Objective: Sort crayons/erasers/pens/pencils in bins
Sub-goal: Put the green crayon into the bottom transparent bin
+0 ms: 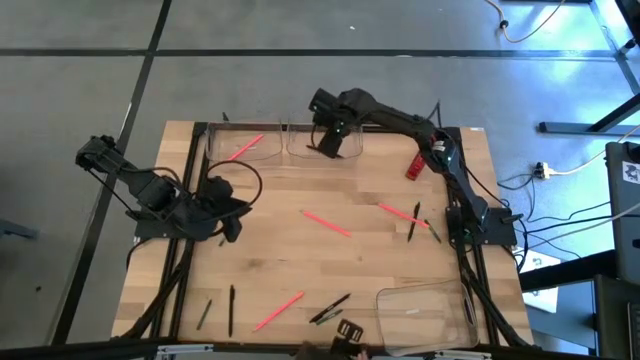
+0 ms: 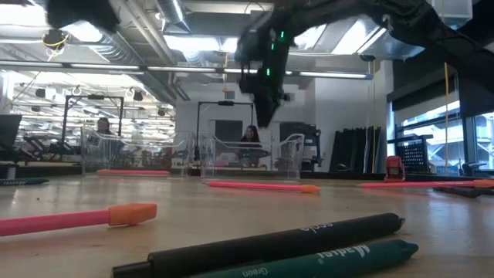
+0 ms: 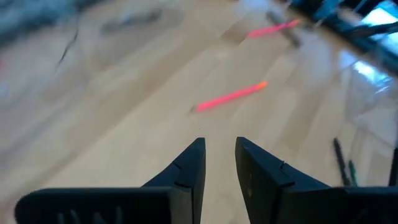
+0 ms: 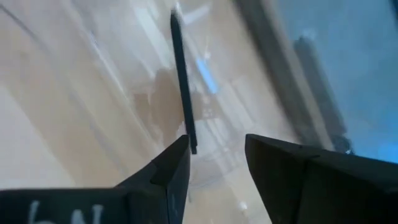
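Note:
My right gripper (image 4: 214,140) hangs open over the far middle bin (image 1: 298,150), seen above its clear walls (image 2: 289,158) in the low view. A black stick (image 4: 182,81) lies lengthwise just beyond the fingertips, over the bin's floor. The far left bin (image 1: 225,150) holds a pink stick (image 1: 245,148). A third bin (image 1: 425,305) stands near right. Pink sticks (image 1: 325,222) (image 1: 400,212) (image 1: 278,310) and dark sticks (image 1: 413,225) (image 1: 330,308) (image 1: 232,308) lie flat on the table. My left gripper (image 3: 219,146) is open over bare wood at the table's left (image 1: 228,228). My right gripper stands open with the black stick's near end (image 4: 193,148) right beside one fingertip (image 4: 180,152). Whether that finger touches the stick, I cannot tell. The fingers point steeply down, along the stick.
A small red object (image 1: 415,165) sits at the far right by the right arm. Black frame rails (image 1: 190,200) run along the table's left and right sides. Bare wood lies in the middle between the scattered sticks. People show in the room behind (image 2: 251,139).

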{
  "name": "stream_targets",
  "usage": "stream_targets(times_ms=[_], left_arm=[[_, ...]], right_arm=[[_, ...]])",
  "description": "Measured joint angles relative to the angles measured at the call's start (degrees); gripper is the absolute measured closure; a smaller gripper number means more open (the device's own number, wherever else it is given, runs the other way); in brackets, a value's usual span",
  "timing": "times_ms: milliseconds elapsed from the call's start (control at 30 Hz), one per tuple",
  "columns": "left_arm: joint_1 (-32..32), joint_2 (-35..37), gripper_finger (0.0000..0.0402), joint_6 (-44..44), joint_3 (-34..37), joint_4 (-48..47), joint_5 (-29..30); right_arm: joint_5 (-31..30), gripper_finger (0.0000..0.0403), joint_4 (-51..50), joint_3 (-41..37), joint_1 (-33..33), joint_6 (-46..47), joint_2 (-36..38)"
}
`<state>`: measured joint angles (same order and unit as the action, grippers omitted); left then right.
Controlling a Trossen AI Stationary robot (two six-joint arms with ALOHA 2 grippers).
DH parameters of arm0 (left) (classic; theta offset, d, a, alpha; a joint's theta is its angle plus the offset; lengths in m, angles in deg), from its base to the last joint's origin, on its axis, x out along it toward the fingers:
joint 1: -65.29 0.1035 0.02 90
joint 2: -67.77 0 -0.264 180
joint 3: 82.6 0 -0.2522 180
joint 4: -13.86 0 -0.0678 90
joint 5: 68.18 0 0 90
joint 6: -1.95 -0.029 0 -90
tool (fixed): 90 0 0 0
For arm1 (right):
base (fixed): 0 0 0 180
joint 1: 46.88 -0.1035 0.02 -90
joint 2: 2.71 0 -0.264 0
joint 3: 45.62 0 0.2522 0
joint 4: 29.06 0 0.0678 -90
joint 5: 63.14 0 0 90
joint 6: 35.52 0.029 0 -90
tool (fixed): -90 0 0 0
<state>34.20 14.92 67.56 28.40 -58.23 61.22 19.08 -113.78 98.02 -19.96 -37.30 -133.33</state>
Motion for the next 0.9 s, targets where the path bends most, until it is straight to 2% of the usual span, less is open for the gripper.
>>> stream_targets(times_ms=[133, 233, 333, 700, 900], left_arm=[[0.0, 0.0, 0.0321, 13.8, 0.0, -8.1, -4.7], [0.0, -0.1, 0.0321, 23.1, 0.0, -12.9, -7.7], [0.0, -0.8, 0.0321, 28.6, 0.0, -15.4, -11.0], [0.2, -7.6, 0.0321, 36.1, 0.0, -16.9, -16.3], [3.0, -10.3, 0.0321, 37.7, 4.0, -16.0, -23.5]], right_arm=[[1.4, 0.0246, -0.7, 5.2, -3.0, -0.1, 2.9], [5.4, 0.0246, 2.5, 3.7, -5.7, -0.2, 7.8], [9.3, 0.0246, 2.9, 3.7, -8.8, -1.7, 11.9], [16.0, 0.0246, 4.7, 3.6, -21.1, -4.8, 20.0], [16.9, 0.0246, 5.9, 3.6, -26.1, -4.9, 22.1]])
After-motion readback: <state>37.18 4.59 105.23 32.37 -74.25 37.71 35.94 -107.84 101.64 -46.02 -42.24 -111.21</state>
